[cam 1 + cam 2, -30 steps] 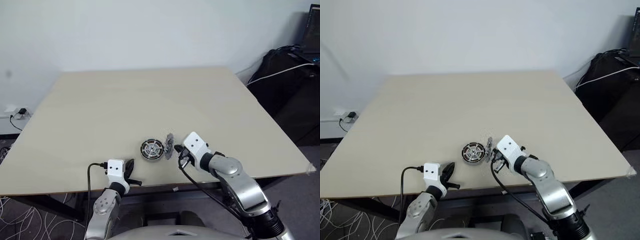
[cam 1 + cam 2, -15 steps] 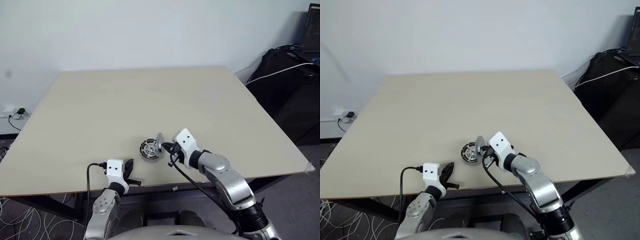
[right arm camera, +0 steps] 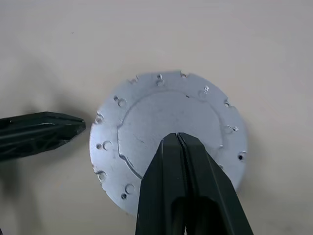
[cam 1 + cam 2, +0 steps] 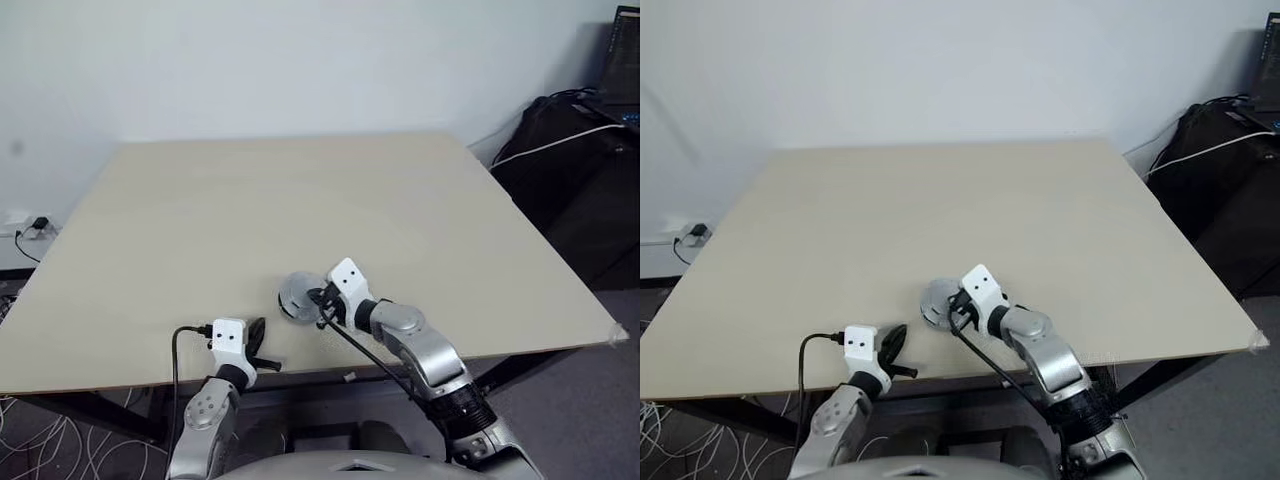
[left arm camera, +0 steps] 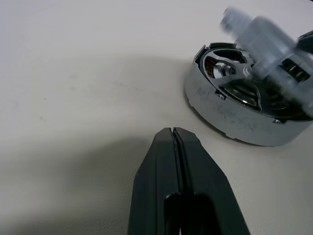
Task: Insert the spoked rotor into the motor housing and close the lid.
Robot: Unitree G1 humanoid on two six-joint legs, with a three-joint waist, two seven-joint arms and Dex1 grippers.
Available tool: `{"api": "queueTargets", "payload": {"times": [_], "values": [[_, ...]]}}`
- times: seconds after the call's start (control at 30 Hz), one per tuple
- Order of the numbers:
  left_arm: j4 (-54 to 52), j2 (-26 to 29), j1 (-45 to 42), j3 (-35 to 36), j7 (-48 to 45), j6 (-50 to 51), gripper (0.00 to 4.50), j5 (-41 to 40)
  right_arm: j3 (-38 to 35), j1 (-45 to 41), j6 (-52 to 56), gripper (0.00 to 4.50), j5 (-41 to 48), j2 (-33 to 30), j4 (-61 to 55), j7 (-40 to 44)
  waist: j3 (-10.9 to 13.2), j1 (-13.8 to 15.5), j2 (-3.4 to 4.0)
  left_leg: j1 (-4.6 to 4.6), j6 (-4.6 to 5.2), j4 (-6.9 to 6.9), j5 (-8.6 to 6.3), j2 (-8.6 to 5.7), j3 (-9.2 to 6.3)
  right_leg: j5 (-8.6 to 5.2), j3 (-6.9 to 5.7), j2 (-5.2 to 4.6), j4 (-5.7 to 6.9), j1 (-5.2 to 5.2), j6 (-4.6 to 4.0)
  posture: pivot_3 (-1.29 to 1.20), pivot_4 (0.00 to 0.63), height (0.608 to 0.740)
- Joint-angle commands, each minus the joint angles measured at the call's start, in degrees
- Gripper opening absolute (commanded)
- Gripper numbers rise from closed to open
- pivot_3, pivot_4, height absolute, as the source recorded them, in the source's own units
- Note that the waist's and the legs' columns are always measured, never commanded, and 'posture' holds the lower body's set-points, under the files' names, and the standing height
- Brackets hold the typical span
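Left eye view: the table (image 4: 300,200) is a broad pale beige slab, and the task's parts sit near its front edge, a little left of centre, between my two arms; the lid (image 4: 297,296) is a flat silver-grey disc lying over the motor housing (image 5: 230,115), so from above I see only the disc's matte face; in my right wrist view that face is smooth, with a faint raised central area and a ring of small holes and notches around the rim; in my left wrist view the stack shows side on, a short silver drum with a shiny outer wall, and through the gap beneath the lid I see silver spokes and a hub, with a hint of copper-brown winding at one opening; I cannot tell from that whether the spoked rotor is fully seated; the lid looks tilted there, one edge raised above the drum.

My right arm reaches forward and to the left across the front of the table, wrist bent downward; my right gripper (image 3: 178,138) has its jaws pressed together on the lid, holding it at the middle; my left gripper (image 5: 173,132) lies low near the table's front edge, just beside the housing, jaws pressed together and empty.
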Motion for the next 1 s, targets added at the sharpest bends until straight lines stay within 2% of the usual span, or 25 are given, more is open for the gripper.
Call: {"api": "queueTargets", "payload": {"times": [0.03,0.23,0.33,0.43,0.83,1.0], "values": [[-1.1,0.0,-0.6,0.1,-0.2,-1.3,0.05,0.1,0.0,-2.0,-1.3,0.03,0.1,1.8,3.0,-0.7,0.0,0.0,0.02,0.0,0.0,0.0,0.0,0.0,0.0,0.0,0.0,0.0,0.0,0.0,0.0,0.0,0.0,0.74],[-0.8,0.1,-0.6,0.2,-0.3,-1.4,0.05,0.0,0.4,-3.6,-2.2,0.03,-1.3,3.4,9.5,-1.6,-0.2,-0.1,0.28,0.01,0.0,-0.01,0.01,-0.01,0.0,0.02,0.0,0.0,0.0,0.01,-0.03,0.0,0.0,0.74],[-0.7,0.2,-0.6,0.2,-0.3,-1.5,0.05,0.0,0.9,-3.7,-6.0,0.03,-1.7,3.0,9.6,-0.5,-0.4,-0.1,0.46,0.04,0.0,-0.01,0.01,-0.01,0.0,0.01,0.0,0.0,0.01,0.03,-0.01,0.0,0.0,0.74],[-0.6,0.2,-0.5,0.3,-0.3,-1.6,0.05,0.0,0.6,-2.6,-9.8,0.6,-0.2,2.1,5.5,2.4,-0.3,-0.1,0.46,0.06,-0.03,0.0,0.0,-0.01,0.0,0.0,0.0,0.0,0.02,0.04,0.0,0.0,0.0,0.74],[-0.3,0.2,-1.1,0.2,-0.9,-1.3,0.05,0.0,1.2,-3.1,-11.0,4.48,-0.3,-1.2,3.2,7.1,-0.3,-0.3,0.46,0.03,0.02,-0.03,0.02,-0.01,0.0,-0.01,0.0,0.0,0.0,0.01,-0.01,0.0,0.0,0.74],[-0.7,0.1,-0.8,0.3,-0.8,-1.2,0.05,0.0,1.9,-4.7,-11.6,4.48,-1.1,-1.3,6.6,8.8,-0.3,-0.4,0.46,0.03,0.03,-0.03,0.03,-0.01,-0.01,-0.01,0.0,0.0,0.01,0.0,-0.01,0.0,0.0,0.74]]}}
